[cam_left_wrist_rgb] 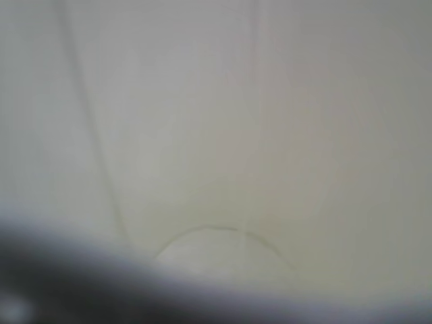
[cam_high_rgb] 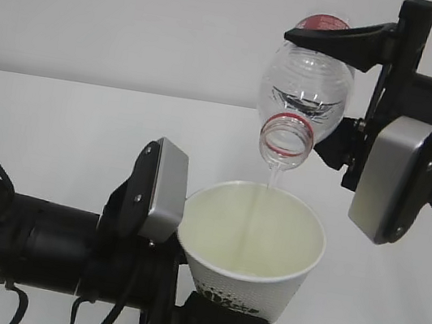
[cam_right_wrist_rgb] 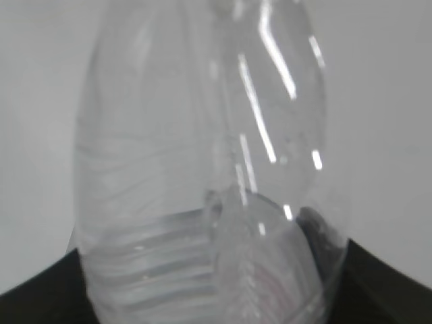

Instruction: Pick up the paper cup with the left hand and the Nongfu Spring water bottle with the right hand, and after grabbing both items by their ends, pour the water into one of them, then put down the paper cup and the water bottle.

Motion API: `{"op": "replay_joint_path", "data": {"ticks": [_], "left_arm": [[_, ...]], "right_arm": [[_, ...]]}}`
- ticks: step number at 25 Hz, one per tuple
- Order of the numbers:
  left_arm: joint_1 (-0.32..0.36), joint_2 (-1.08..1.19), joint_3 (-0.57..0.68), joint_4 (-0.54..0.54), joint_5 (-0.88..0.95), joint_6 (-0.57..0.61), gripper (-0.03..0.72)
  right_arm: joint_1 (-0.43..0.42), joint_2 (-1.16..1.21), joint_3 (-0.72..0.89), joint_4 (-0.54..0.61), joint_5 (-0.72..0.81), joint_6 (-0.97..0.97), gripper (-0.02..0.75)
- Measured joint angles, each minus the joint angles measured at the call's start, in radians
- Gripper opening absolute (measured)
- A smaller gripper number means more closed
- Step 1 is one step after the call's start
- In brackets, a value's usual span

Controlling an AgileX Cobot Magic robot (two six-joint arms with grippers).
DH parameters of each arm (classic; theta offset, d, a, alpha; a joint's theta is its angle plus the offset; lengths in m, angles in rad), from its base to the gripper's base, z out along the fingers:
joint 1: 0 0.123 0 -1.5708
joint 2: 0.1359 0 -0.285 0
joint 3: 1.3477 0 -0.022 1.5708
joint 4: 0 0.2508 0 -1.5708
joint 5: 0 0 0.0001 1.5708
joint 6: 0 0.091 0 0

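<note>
I see my right end effector (cam_high_rgb: pixel 338 91) clamping the clear ribbed Nongfu Spring water bottle (cam_high_rgb: pixel 305 90), tipped neck-down, a thin water (cam_high_rgb: pixel 269 179) stream falling into the tapered paper cup (cam_high_rgb: pixel 251 250), gripped by my left end effector (cam_high_rgb: pixel 201 308) above the white bench (cam_high_rgb: pixel 57 129).

Behind my work stands a plain pale grey wall (cam_high_rgb: pixel 140 18), bare and evenly lit. It meets a white table (cam_high_rgb: pixel 58 121) along a straight horizontal edge. The light is soft and throws only faint shadows.
</note>
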Motion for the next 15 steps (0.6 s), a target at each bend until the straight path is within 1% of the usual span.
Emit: {"op": "replay_joint_path", "data": {"ticks": [15], "left_arm": [[0.000,0.000,0.000,0.001,0.000,-0.002,0.483]], "right_arm": [[0.000,0.000,0.000,0.000,0.000,-0.002,0.519]]}}
